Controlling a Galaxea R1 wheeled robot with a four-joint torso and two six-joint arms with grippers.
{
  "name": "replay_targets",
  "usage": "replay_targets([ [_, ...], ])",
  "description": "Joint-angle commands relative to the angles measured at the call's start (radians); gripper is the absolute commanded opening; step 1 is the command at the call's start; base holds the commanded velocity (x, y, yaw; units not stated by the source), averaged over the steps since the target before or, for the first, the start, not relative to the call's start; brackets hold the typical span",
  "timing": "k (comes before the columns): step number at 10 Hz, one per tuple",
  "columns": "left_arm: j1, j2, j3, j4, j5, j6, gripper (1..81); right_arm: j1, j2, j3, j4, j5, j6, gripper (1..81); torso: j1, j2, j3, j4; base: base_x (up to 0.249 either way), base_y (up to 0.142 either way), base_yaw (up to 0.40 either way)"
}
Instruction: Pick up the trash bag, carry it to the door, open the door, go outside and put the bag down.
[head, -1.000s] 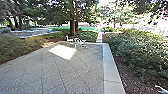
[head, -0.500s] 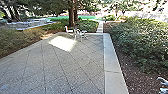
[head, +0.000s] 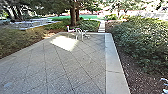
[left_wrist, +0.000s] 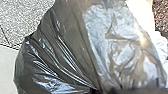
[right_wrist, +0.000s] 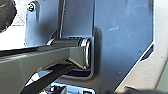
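Left wrist view: dark trash bag (left_wrist: 62, 47) is near | head view: white chair (head: 71, 30) far, by tree (head: 73, 16) | bushes (head: 142, 45) right | each grip: can't tell

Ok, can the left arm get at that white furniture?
Probably not: the furniture stands at the far end of the paving, and the trash bag crowds the left wrist view.

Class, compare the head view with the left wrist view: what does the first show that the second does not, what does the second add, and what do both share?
Head view: a tree trunk, pale outdoor furniture, leafy bushes and a sunlit patch.

Left wrist view: a dark, shiny, creased trash bag, seen close up.

Both: speckled grey paving, the smooth pale border along it, and brown ground.
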Motion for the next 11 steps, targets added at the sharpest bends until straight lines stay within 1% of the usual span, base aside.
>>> replay_targets([
  [1, -0.114, -0.061, 0.002, -0.057, 0.132, 0.0, 1.0, 0.027, 0.024, 0.025, -0.008, -0.068, -0.01, 81.1, 0.0, 0.0, -0.024, 0.094, 0.0, 0.0, 0.0],
  [2, -0.137, -0.07, 0.002, -0.076, 0.135, 0.0, 1.0, 0.025, 0.024, 0.025, -0.008, -0.068, -0.01, 81.1, 0.0, 0.0, -0.052, 0.116, 0.0, 0.0, 0.0],
  [3, -0.156, -0.074, -0.001, -0.096, 0.137, -0.001, 1.0, 0.025, 0.023, 0.025, -0.005, -0.068, -0.01, 81.1, 0.0, 0.0, -0.091, 0.109, 0.0, 0.0, 0.0],
  [4, -0.185, -0.081, -0.003, -0.107, 0.152, -0.001, 1.0, 0.028, 0.023, 0.024, -0.002, -0.07, -0.01, 81.1, 0.0, 0.0, -0.117, 0.118, 0.0, 0.0, 0.0],
  [5, -0.211, -0.087, -0.011, -0.125, 0.184, -0.001, 1.0, 0.027, 0.023, 0.022, 0.001, -0.07, -0.01, 81.1, 0.0, 0.0, -0.151, 0.133, 0.0, 0.0, 0.0],
  [6, -0.242, -0.087, -0.018, -0.137, 0.196, -0.001, 1.0, 0.028, 0.023, 0.022, 0.001, -0.07, -0.01, 81.1, 0.0, 0.0, -0.093, 0.11, 0.0, 0.0, 0.0],
  [7, -0.274, -0.081, -0.032, -0.148, 0.206, -0.001, 1.0, 0.028, 0.021, 0.022, 0.001, -0.07, -0.007, 81.1, 0.0, 0.001, -0.123, 0.116, 0.0, 0.0, 0.0],
  [8, -0.308, -0.068, -0.058, -0.156, 0.247, -0.001, 1.0, 0.029, 0.023, 0.024, 0.001, -0.07, -0.008, 81.1, 0.0, 0.001, -0.133, 0.118, 0.0, 0.0, 0.0],
  [9, -0.343, -0.045, -0.104, -0.171, 0.296, -0.001, 1.0, 0.03, 0.021, 0.022, 0.001, -0.07, -0.006, 81.1, 0.0, 0.001, -0.142, 0.118, 0.0, 0.0, 0.0],
  [11, -0.407, -0.007, -0.198, -0.179, 0.357, -0.003, 1.0, 0.03, 0.021, 0.021, 0.001, -0.071, -0.004, 81.1, 0.001, 0.001, -0.141, 0.118, 0.0, 0.0, 0.0],
])
